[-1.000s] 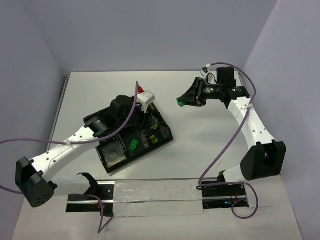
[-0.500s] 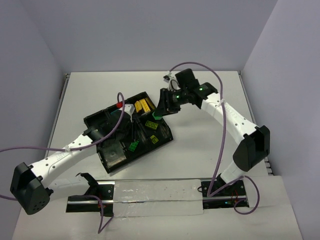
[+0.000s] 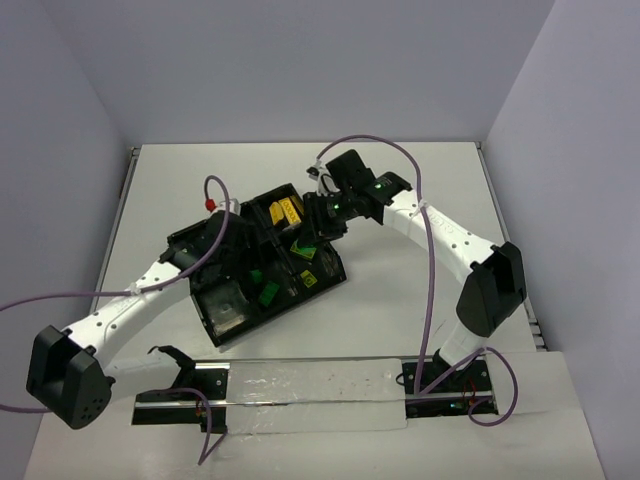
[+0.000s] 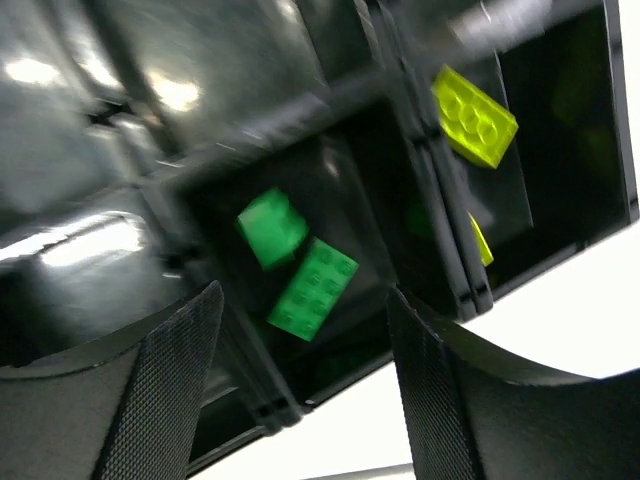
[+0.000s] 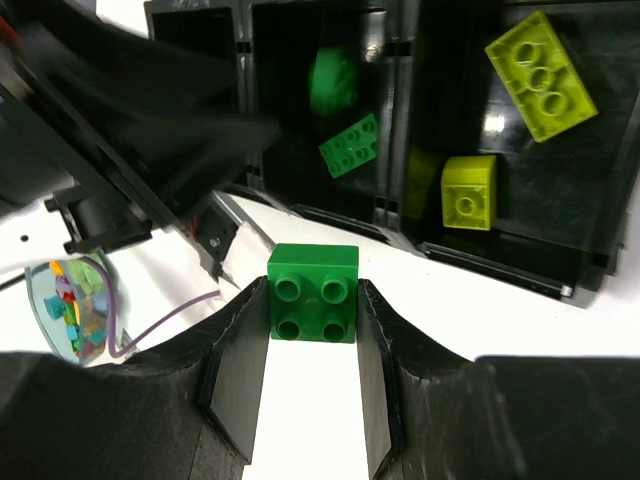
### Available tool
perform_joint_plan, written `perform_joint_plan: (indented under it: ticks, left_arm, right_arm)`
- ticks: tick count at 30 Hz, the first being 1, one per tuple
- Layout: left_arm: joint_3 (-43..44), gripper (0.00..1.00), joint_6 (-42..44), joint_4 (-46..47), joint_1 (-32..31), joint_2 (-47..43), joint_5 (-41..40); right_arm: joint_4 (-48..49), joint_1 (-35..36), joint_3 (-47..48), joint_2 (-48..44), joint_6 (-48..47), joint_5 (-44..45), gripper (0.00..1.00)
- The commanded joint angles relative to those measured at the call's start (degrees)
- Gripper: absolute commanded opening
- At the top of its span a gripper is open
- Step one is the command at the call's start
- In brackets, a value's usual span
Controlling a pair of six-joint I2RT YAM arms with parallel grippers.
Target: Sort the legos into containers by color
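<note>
The black six-compartment tray [image 3: 225,315] lies tilted at the table's middle. My right gripper [image 5: 312,320] is shut on a green square lego [image 5: 313,290] and hovers at the tray's far right edge [image 3: 312,225]. My left gripper [image 4: 305,390] is open and empty above a compartment that holds two green legos [image 4: 312,288] [image 4: 272,225]. It also shows over the tray in the top view [image 3: 250,258]. The neighbouring compartment holds yellow legos [image 4: 474,116] [image 5: 540,75] [image 5: 468,192]. More yellow legos [image 3: 288,210] lie in a far compartment. No light blue lego is visible.
The left arm [image 5: 150,110] crosses the tray as a dark blur in the right wrist view. A metal rail [image 3: 300,395] with a clear sheet runs along the near table edge. White walls close in the table on three sides.
My right arm has swung left with the green lego from the far right to the tray's edge. My left gripper has drawn back over the tray. A second green lego now shows in the green compartment.
</note>
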Motion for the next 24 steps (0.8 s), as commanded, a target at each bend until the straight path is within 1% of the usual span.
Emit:
perform_joint_plan:
  ticks: [1,6,10,13,15,17,18,19,20,22,24]
  left_arm:
    - [2.6,0.75,1.9,-1.7,4.5,-3.7,-0.3]
    - [7.7,0.76,2.0,-4.2,10.6,-6.2,-2.4]
    - [11.8,0.76,1.1,-5.7,12.4,-6.7,-4.9]
    - [13.4,0.76,0.6,-6.0,13.1,-6.8,-6.0]
    - [14.0,0.76,0.7,-5.9,13.5,-6.8,-6.0]
    - [14.3,0.76,0.7,-5.7,13.7,-6.9,-5.9]
    - [14.3,0.76,0.8,-5.5,14.0,-7.0,-5.6]
    - [14.5,0.76,1.1,-5.5,14.1,-6.9,-5.5]
    - [14.6,0.76,1.3,-5.6,14.2,-6.7,-5.5]
    - [15.0,0.76,1.8,-5.7,14.5,-6.6,-5.7]
    - [15.4,0.76,2.2,-5.5,14.8,-6.4,-5.5]
  right_arm:
    - [2.3,2.7,0.5,1.0,0.5,1.4,0.00]
    - [1.4,5.7,4.8,4.5,0.0,4.7,0.07]
    - [0.2,7.8,8.3,8.8,-0.9,6.3,0.12]
    - [-0.1,9.4,11.4,11.4,-1.2,7.0,0.15]
    - [-0.6,9.9,13.8,13.7,-1.3,6.7,0.19]
    - [-1.2,10.9,15.5,15.3,-1.6,6.7,0.29]
    - [-1.9,11.3,17.2,16.6,-1.9,6.3,0.36]
    - [-2.4,11.6,18.2,17.4,-2.2,6.0,0.48]
    - [-3.7,11.7,19.8,18.5,-2.4,6.0,0.53]
    - [-5.2,11.9,21.4,19.4,-2.8,6.3,0.70]
    - [-5.7,11.9,22.4,19.1,-3.0,7.1,0.79]
